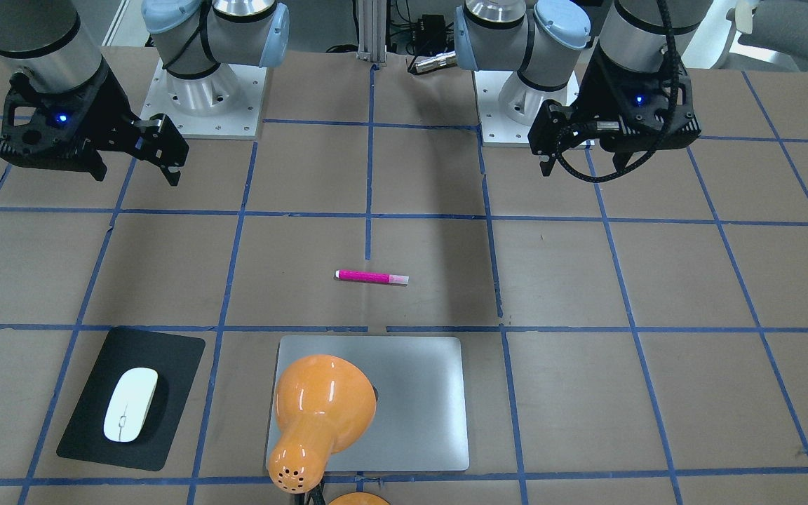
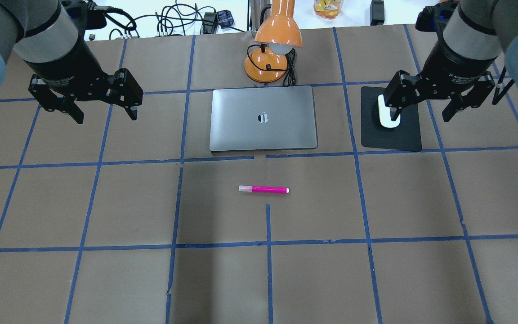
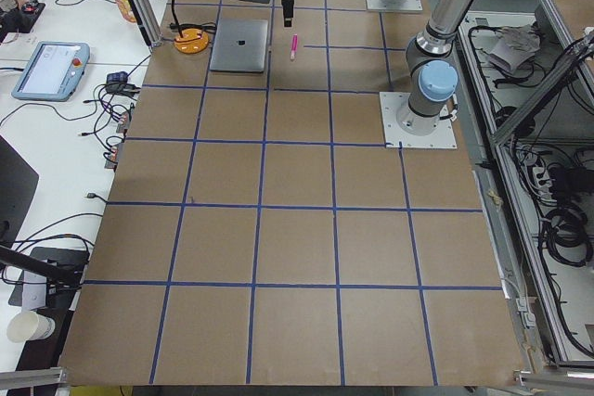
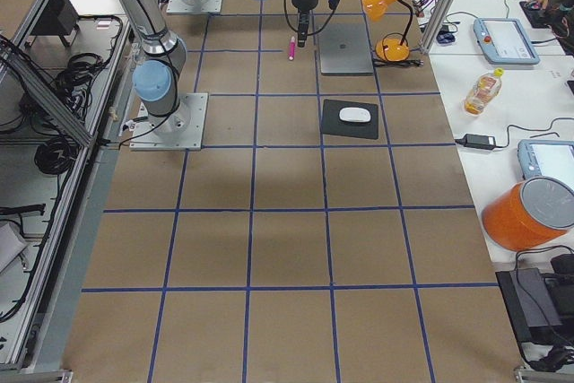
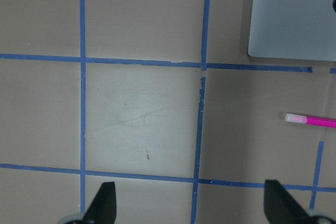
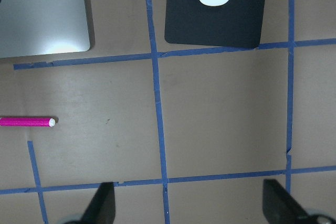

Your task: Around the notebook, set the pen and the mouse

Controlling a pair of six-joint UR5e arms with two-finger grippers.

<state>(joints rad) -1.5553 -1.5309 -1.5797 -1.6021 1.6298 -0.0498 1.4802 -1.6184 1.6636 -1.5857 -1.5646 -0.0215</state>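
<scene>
The silver-grey notebook (image 2: 263, 118) lies flat at the far middle of the table. Nearer the robot, the magenta pen (image 2: 263, 189) lies crosswise on the brown paper with its pale cap pointing left. To the notebook's right, the white mouse (image 2: 384, 112) rests on a black mat (image 2: 391, 135). My right gripper (image 2: 420, 118) hovers open over bare table, nearer the robot than the mat, and one finger hides part of the mouse. My left gripper (image 2: 106, 118) hovers open over bare table, left of the notebook. In the wrist views both grippers (image 5: 190, 205) (image 6: 190, 205) hold nothing.
An orange desk lamp (image 2: 270, 49) stands behind the notebook, its shade leaning over the notebook's far edge. Cables and a bottle (image 2: 328, 8) lie beyond the table's far edge. Blue tape lines grid the brown table cover.
</scene>
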